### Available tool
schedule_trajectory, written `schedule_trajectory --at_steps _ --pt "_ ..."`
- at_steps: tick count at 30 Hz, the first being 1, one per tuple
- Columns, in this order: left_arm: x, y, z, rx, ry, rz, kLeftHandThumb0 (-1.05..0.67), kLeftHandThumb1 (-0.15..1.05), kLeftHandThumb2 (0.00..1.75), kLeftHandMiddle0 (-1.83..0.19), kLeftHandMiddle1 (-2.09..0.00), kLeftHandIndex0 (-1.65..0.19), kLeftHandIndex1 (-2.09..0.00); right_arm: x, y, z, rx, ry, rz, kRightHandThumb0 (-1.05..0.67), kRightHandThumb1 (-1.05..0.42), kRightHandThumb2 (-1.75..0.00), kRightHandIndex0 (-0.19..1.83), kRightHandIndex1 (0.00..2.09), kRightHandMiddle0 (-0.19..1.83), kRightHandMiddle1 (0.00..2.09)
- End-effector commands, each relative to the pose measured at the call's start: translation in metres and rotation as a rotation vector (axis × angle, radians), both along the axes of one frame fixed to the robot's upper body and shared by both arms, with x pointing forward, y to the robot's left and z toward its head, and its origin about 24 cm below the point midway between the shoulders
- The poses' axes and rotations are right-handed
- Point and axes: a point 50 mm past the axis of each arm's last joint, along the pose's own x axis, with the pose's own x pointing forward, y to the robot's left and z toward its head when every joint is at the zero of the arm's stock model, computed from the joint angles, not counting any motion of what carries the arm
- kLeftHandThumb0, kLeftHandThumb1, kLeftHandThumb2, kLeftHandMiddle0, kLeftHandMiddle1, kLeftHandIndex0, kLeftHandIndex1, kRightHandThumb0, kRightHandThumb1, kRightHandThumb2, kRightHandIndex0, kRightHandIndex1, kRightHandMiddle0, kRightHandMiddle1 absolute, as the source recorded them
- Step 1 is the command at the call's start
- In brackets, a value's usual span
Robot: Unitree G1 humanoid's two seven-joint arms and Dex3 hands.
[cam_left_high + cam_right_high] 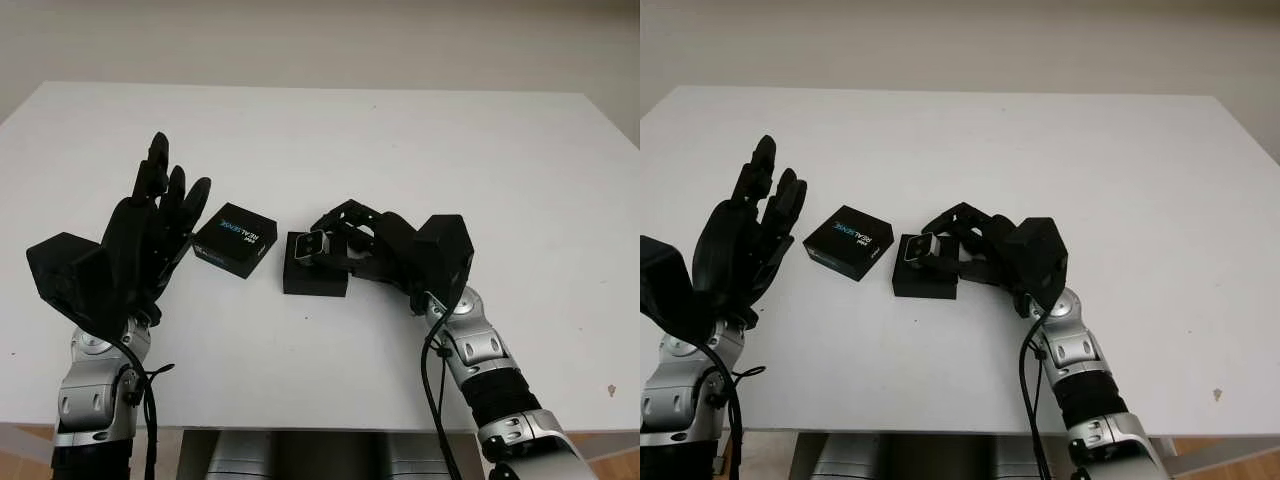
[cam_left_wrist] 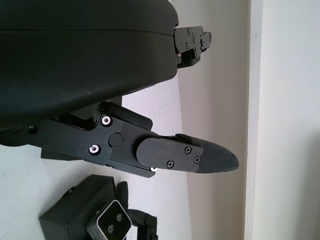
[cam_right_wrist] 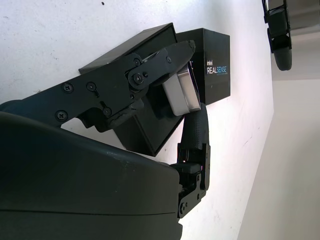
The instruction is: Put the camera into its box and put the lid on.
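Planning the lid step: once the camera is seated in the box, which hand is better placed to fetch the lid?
Left, probably. The left hand hangs open beside the lid, while the right hand is shut on the camera over the box.

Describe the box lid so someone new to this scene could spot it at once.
On the white table, two black boxes sit between the hands. The lid is the one nearer the raised, open left hand; it alone carries white and blue lettering, while its neighbour, the open box, has the right hand holding the camera over it.
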Motion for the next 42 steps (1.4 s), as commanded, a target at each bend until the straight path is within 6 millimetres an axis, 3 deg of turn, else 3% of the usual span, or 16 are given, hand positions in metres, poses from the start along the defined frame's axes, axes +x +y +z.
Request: schedule_trajectory --at_steps 1,14,33,42 --pt "-0.002 0.001 0.003 0.008 -0.016 0.000 -0.68 1.05 0.24 0.09 -0.06 0.11 -0.05 0.002 -0.004 0.001 -0.009 0.003 0.000 -0.42 -0.99 -0.05 0.25 0.05 0.36 1.63" --pt "-0.002 0.001 0.004 0.011 -0.017 0.001 -0.69 1.05 0.23 0.09 -0.05 0.12 -0.05 0.002 -0.005 -0.001 -0.048 0.009 0.020 -0.42 -0.98 -0.05 0.26 0.05 0.39 1.62" --pt "-0.004 0.002 0.006 0.024 -0.019 0.003 -0.69 1.05 0.24 0.10 -0.05 0.13 -0.05 0.003 0.002 -0.005 -0.348 -0.136 0.072 -0.47 -0.99 -0.06 0.28 0.06 0.35 1.64" --pt "-0.004 0.000 0.006 0.010 -0.020 0.000 -0.68 1.05 0.23 0.10 -0.05 0.13 -0.05 -0.003 0.009 0.000 -0.449 -0.251 0.118 -0.50 -0.99 -0.05 0.26 0.04 0.38 1.47"
